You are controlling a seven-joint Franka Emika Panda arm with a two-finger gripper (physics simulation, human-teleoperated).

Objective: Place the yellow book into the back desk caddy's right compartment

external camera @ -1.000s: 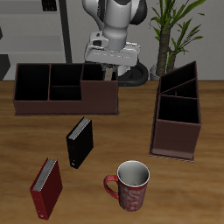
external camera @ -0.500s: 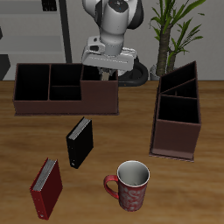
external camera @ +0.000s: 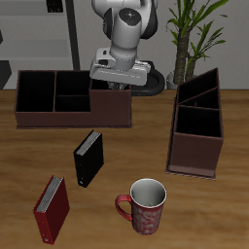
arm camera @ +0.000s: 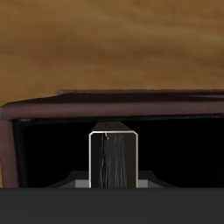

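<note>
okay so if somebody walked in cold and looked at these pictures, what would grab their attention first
Probably the white robot arm at the table's back, its gripper lowered over one end section of the long back desk caddy. The wrist view looks straight down into that dark compartment, with a book standing upright inside. Nearer the front edge lie a black book, a dark red book and a patterned mug.
</note>
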